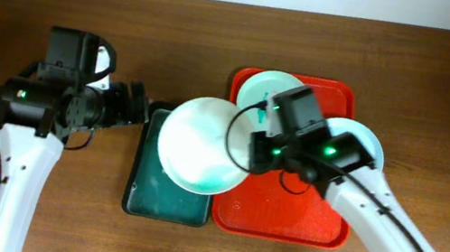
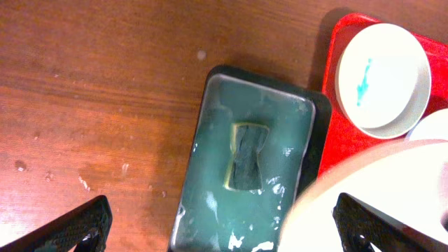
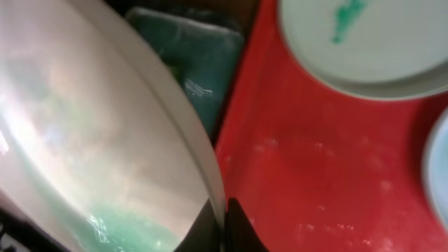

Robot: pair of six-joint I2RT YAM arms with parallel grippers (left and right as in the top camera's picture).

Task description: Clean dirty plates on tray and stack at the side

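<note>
Counting 3 plates (image 1: 199,145): 1 in right hand (image 1: 251,147), 2 on tray (image 1: 282,220).

Overhead, the right arm (image 1: 376,206) hides most of the plate (image 1: 373,143) at the tray's (image 1: 281,227) 3 o'clock edge. The lifted plate (image 1: 199,145) covers the basin's (image 1: 153,198) 1 o'clock corner. In the right wrist view it is blurred and cut off at 9 o'clock.

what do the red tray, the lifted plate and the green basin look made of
Large red rectangular tray: probably moulded plastic, semi-gloss; even colour, rounded corners, raised rim. Lifted pale round plate: smooth and glossy, with soft reflections in the right wrist view; glazed ceramic or melamine, cannot tell which. Dark green basin: likely plastic, with a rounded rim and a wet inside.
</note>
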